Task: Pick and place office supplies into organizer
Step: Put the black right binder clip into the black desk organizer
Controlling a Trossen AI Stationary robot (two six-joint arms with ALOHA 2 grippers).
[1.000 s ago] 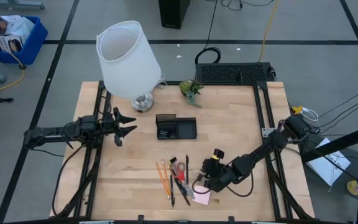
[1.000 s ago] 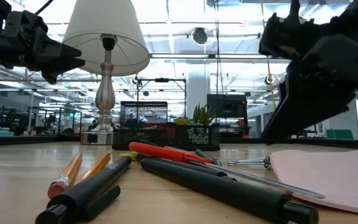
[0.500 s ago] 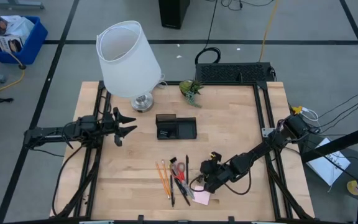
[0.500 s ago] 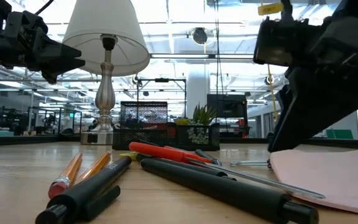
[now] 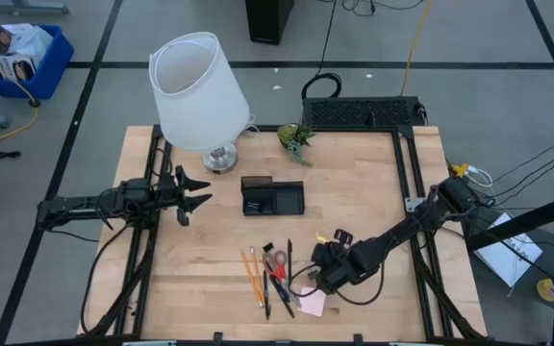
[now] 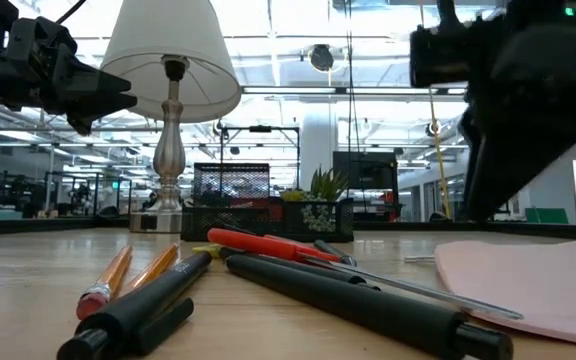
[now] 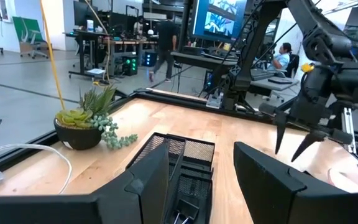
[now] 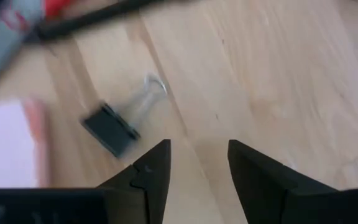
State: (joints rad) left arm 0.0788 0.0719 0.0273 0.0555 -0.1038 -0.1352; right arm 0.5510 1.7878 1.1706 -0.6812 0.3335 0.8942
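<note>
One binder clip [image 8: 114, 127] on the table, just ahead of parted right gripper [image 8: 194, 163]

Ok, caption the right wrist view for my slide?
Open right claw hovers above a binder clip beside the pink sticky-note pad.

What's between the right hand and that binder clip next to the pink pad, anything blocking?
Nothing visible. In the right wrist view the binder clip lies on bare wood just ahead of the open right hand, with the sticky-note pad off to one side. The clip is not centred between the fingers, so the hand probably needs a small sideways shift first.
</note>
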